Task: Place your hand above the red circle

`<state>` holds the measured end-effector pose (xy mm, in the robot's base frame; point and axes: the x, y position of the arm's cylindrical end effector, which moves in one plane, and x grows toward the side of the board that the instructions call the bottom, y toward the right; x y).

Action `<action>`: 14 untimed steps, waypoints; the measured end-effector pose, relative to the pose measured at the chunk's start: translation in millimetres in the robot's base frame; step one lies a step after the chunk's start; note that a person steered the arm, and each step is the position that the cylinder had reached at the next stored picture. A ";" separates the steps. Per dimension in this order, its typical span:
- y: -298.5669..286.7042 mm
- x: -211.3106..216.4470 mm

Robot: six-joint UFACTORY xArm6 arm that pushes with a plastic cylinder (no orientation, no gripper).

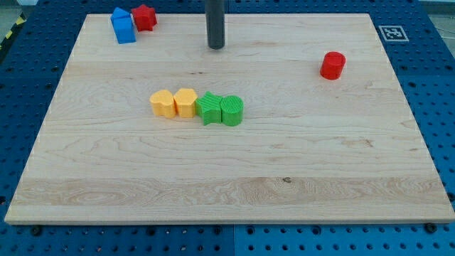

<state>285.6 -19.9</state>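
My tip (216, 46): at the view's top centre, resting on bare wood, touching no block.
Gripper: this arm carries none, only the straight dark rod, so there is nothing to be apart or together.
Red circle (332, 65): a red cylinder standing alone at the view's right, well apart from my tip and slightly lower in the view.
Progress: I judge the reach not yet made; my tip is nowhere near the red circle, and the whole crossing toward the view's right is left.
Path: open wood between my tip and the target, no block in the way.
Other blocks: two blue blocks (123, 25) and a red star-like block (145, 17) close together at the top left; a row at centre of two yellow blocks (173, 103), a green star (209, 108) and a green cylinder (232, 111), side by side.
Bench (227, 192): pale wooden board, clean and flat.
Surroundings: blue perforated base (437, 92) around the board, a printed marker tag (392, 32) at its top right corner.
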 end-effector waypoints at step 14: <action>105.8 45.3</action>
<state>330.9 85.9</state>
